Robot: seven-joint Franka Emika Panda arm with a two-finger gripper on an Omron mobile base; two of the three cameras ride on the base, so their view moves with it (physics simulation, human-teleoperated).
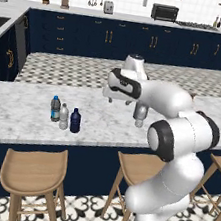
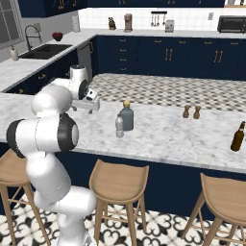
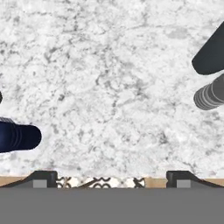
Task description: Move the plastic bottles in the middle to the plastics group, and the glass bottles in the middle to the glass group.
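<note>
**Right, clear plastic bottle next: light, slick, easy to tip**

The clear plastic bottle (image 2: 119,126) with the pale cap stands upright mid-counter. From the right base view it is just beside the glass bottle (image 2: 127,116) with the cork-like top, slightly in front of it, and I cannot tell whether the two touch. I judge it to be light and thin-walled, with a smooth round body that could slip or squash under a hard pinch and would topple at a nudge. I would take it around the body just below the shoulder, coming in from the side away from the glass. The glass one looks heavier, rigid and breakable, so it wants a firm hold low on its wide body, not on the cork.

The gripper (image 3: 111,177) hangs over bare marble counter (image 1: 21,113) with its jaws spread wide and nothing between them. In the hand view a navy shape lies at one edge and a ribbed grey bottle base at the other.

Further left, the navy bottle (image 1: 75,121) already stands beside the clear grey bottle (image 1: 64,117) and the blue-capped water bottle (image 1: 55,108). A brown bottle (image 2: 238,137) stands well apart at the right end.
</note>
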